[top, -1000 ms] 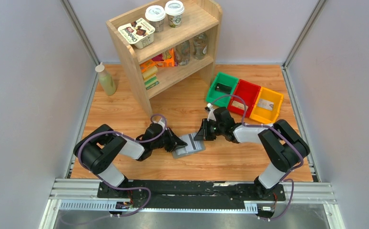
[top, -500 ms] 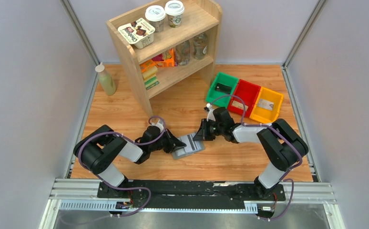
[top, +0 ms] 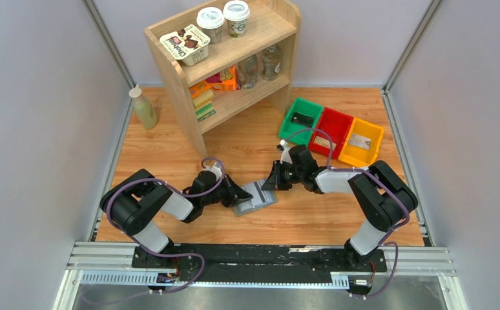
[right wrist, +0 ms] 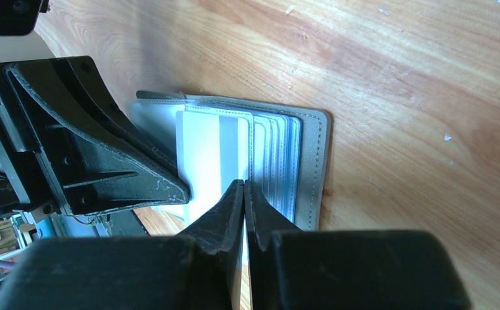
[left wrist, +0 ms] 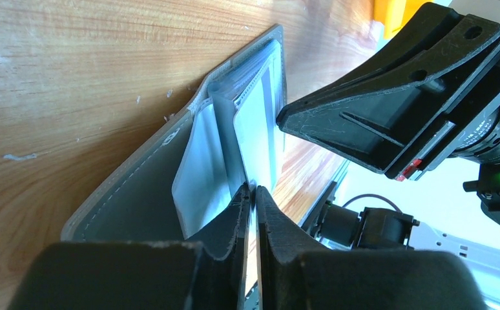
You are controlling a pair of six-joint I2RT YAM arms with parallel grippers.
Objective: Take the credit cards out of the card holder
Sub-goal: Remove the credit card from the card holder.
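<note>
The grey card holder (top: 265,201) lies open on the wooden table between both arms, its pale blue-grey pockets (right wrist: 280,155) facing up. A whitish credit card (right wrist: 202,148) with a grey stripe sticks out of the pockets. In the left wrist view this card (left wrist: 254,129) runs edge-on into my left gripper (left wrist: 254,189), which is shut on it. My right gripper (right wrist: 243,183) is shut, its tips touching down where the card meets the pockets. In the top view the left gripper (top: 239,194) is at the holder's left and the right gripper (top: 273,181) at its upper right.
Green (top: 302,118), red (top: 333,129) and yellow (top: 362,142) bins sit at the back right, with flat items inside them. A wooden shelf (top: 228,64) with cups and packets stands at the back. A bottle (top: 144,106) stands at the far left.
My left wrist has shifted slightly to the left. The card holder and the right arm have stayed where they were.
</note>
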